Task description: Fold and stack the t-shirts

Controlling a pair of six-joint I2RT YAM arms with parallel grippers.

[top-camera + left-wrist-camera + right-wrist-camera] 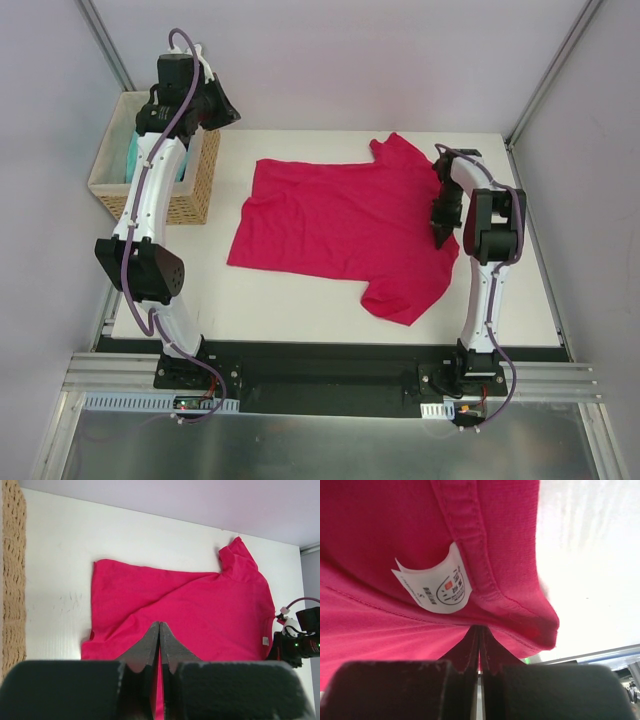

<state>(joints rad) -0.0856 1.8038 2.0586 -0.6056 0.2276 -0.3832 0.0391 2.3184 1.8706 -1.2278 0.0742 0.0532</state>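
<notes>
The crimson-pink t-shirt [345, 225] lies spread on the white table, neck towards the right. It also shows in the left wrist view [200, 615]. My right gripper [440, 228] is low at the neck edge. In the right wrist view its tips [479, 627] are closed together into the fabric just under the collar and white neck label [434, 582]. The turquoise t-shirt [133, 160] lies in the basket, mostly hidden by my left arm. My left gripper [222, 108] is shut and empty, held high beside the basket, with the crimson shirt far below its tips [159, 624].
A woven wicker basket [195, 190] stands at the table's back left corner, and its wall shows in the left wrist view [12, 580]. Grey enclosure walls and metal posts surround the table. The table's right edge lies close to my right arm [490, 250].
</notes>
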